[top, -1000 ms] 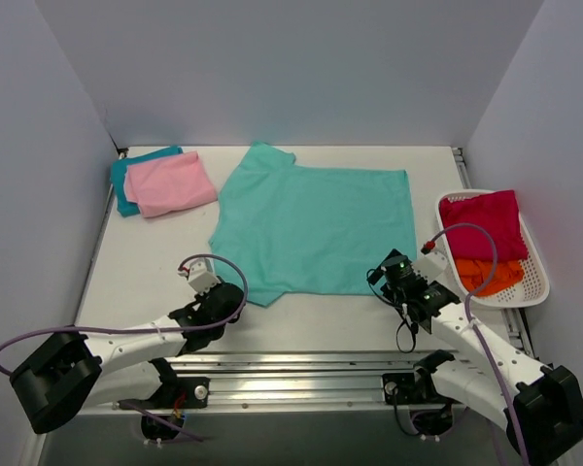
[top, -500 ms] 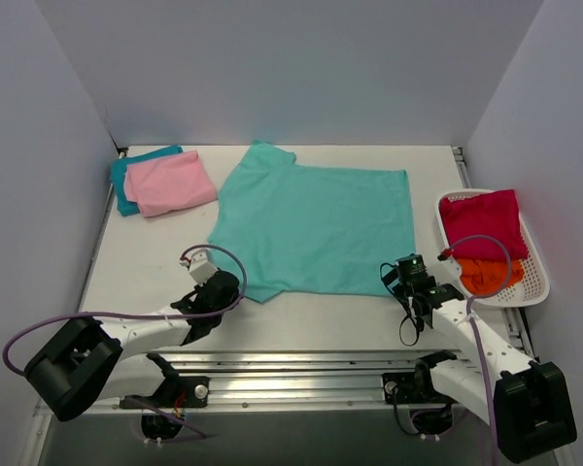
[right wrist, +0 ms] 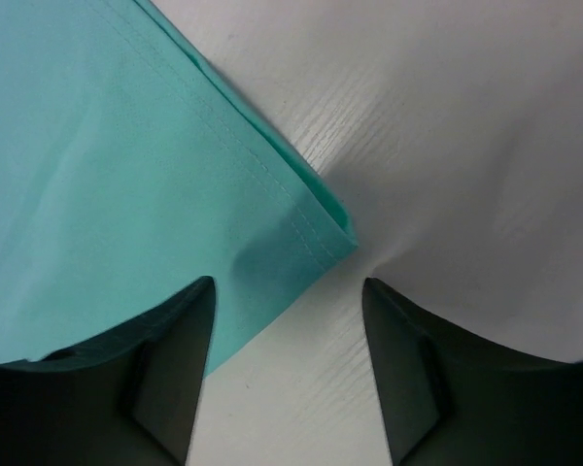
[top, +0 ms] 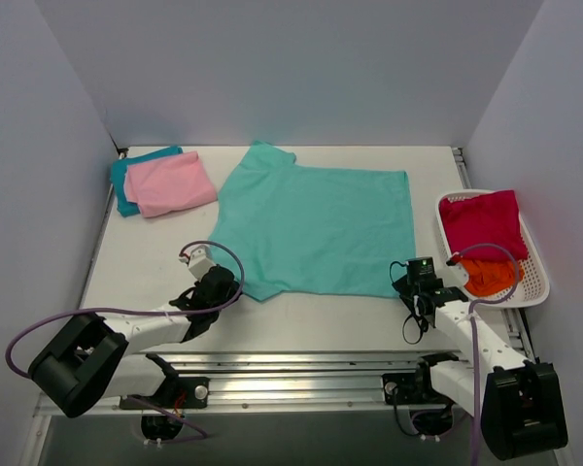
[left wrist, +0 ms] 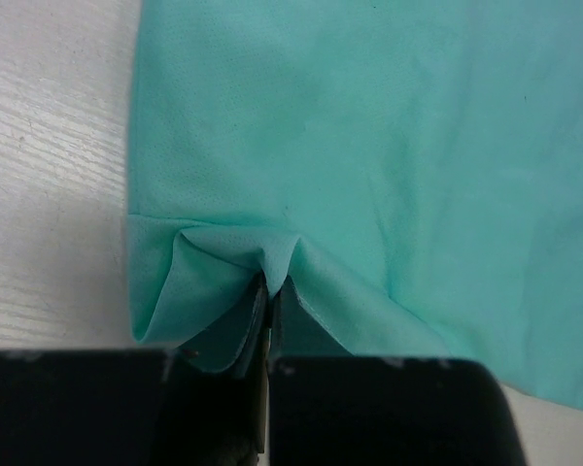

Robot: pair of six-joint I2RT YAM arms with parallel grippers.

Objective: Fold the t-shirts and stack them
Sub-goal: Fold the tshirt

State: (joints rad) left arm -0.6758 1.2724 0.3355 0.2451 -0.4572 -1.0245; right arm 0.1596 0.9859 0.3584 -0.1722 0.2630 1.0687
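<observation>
The mint green t-shirt (top: 316, 228) lies spread flat mid-table. My left gripper (top: 223, 282) is shut on its near left sleeve edge; the left wrist view shows the cloth (left wrist: 369, 146) pinched and puckered between the closed fingers (left wrist: 269, 301). My right gripper (top: 418, 277) is open at the shirt's near right hem corner (right wrist: 325, 228), one finger over the cloth, the other over bare table. The pale pink t-shirt (top: 170, 184) lies folded on the teal blue t-shirt (top: 126, 175) at the back left. The crimson t-shirt (top: 481, 223) and orange t-shirt (top: 486, 275) lie in a basket.
A white slatted basket (top: 536, 282) stands at the right edge. Grey walls close in the back and both sides. A metal rail (top: 301, 374) runs along the near edge.
My left gripper has moved forward onto the shirt's near left sleeve and shut on it. My right gripper has moved right and slightly toward the near edge, to the near right hem corner.
</observation>
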